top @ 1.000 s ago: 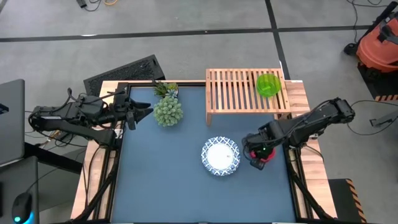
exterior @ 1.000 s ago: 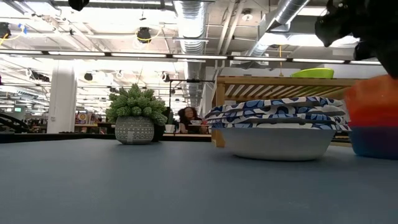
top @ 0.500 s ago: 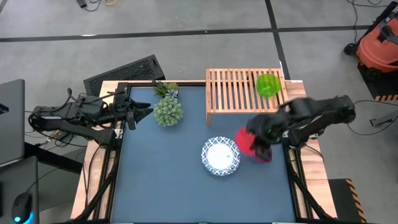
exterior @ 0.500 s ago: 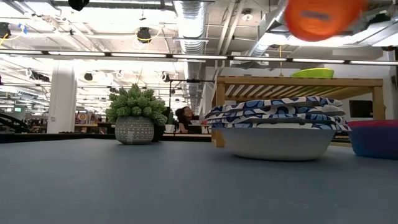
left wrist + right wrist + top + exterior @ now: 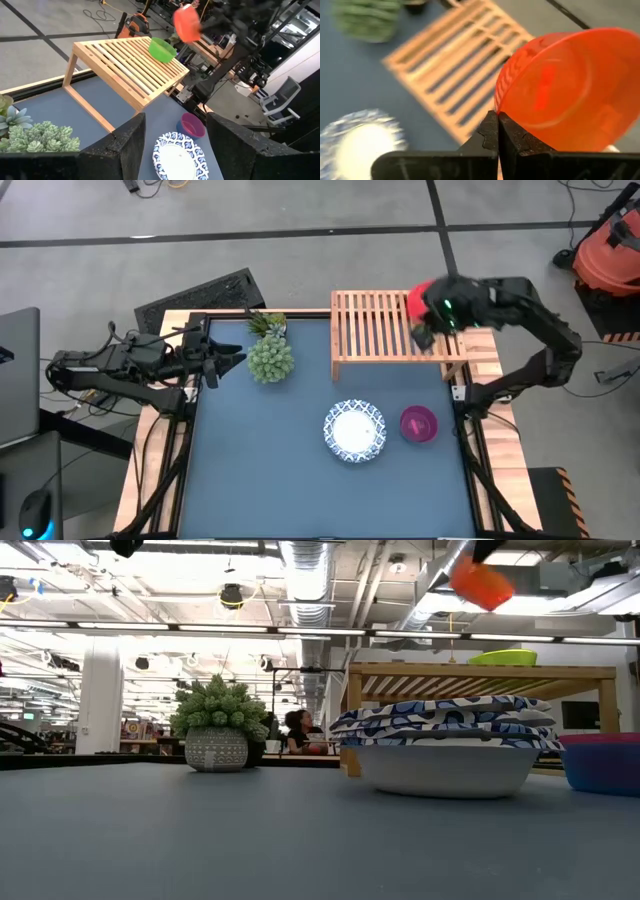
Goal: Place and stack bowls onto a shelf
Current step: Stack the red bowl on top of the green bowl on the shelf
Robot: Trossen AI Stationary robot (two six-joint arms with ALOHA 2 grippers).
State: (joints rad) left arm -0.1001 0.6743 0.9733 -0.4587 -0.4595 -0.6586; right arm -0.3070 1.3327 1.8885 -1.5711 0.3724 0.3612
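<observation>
Carrying the red bowl [image 5: 417,300], right claw [image 5: 428,328] is clamped on its rim, high over the shelf [image 5: 385,327] near the lime green bowl [image 5: 162,49] already there. Left on the bench [image 5: 260,470]: patterned white bowls [image 5: 354,431] and a magenta bowl [image 5: 418,423]. Left claw [image 5: 232,360] parked near the plant [image 5: 270,358], fingers half open. Roughly a third done, I'd say.

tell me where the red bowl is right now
The red bowl hangs in the right gripper, above the shelf's right end, over the green bowl.
</observation>
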